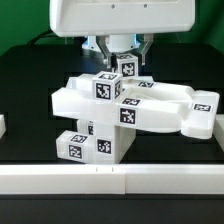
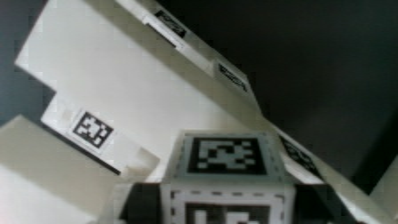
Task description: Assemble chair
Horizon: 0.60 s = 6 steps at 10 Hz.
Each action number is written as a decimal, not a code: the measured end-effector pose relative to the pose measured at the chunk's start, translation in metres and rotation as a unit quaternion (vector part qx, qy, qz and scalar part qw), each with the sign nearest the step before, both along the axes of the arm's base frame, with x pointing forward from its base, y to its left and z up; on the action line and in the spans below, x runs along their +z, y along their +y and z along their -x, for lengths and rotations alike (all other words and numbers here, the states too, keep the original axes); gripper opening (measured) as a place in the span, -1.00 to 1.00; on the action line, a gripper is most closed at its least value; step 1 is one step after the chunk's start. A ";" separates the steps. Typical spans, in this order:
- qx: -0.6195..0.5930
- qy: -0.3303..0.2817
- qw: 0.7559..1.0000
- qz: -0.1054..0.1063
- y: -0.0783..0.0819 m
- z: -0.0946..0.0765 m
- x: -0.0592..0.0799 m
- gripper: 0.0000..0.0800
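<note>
The chair parts are stacked mid-table in the exterior view: a notched block (image 1: 95,146) with tags at the bottom, a wide slab (image 1: 85,97) across it, and a framed part (image 1: 178,108) reaching toward the exterior view's right. My gripper (image 1: 124,66) stands above the stack, shut on a small white tagged cube (image 1: 126,68) held at the stack's top. In the wrist view the cube (image 2: 224,158) sits between my dark finger pads (image 2: 146,203), with my gripper (image 2: 224,205) closed on it. Long white tagged slabs (image 2: 134,75) run diagonally behind it.
A white rail (image 1: 110,181) runs along the table's front edge. A small white piece (image 1: 2,126) shows at the exterior view's left edge. The table surface is black, with a green backdrop behind.
</note>
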<state>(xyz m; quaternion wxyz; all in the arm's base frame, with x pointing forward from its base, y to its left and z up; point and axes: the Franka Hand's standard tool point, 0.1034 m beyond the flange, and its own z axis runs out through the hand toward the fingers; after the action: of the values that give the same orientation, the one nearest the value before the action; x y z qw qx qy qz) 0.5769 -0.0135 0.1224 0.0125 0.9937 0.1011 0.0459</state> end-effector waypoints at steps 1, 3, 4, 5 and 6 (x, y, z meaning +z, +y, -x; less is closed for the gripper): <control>-0.024 0.000 1.000 -0.003 0.000 0.000 0.000 -0.28; -0.101 -0.001 0.995 -0.010 0.000 0.000 0.000 -0.28; -0.121 -0.002 0.993 -0.012 0.000 0.000 0.000 -0.28; -0.164 -0.002 0.986 -0.016 0.001 0.000 0.000 -0.28; -0.192 -0.003 0.981 -0.019 0.001 0.000 0.000 -0.28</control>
<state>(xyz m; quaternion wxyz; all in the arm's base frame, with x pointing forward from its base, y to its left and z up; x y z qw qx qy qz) 0.5768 -0.0128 0.1222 0.0026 0.9945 -0.0929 0.0474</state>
